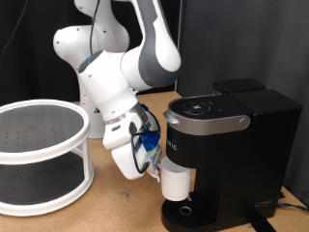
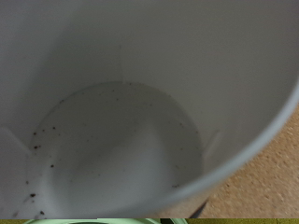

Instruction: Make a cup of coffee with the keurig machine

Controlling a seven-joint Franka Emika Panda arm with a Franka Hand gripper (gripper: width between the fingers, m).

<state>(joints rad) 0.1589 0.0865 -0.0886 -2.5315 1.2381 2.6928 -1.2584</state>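
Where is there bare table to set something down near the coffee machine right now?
Bare wood shows between the white two-tier rack and the keurig machine, along the exterior view's bottom edge. It is crowded at the drip tray: the cup sits there under the spout, with the gripper right against it.

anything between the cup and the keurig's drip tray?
Exterior view: nothing visible between them. The cup sits just over the keurig machine drip tray, the gripper at its side.
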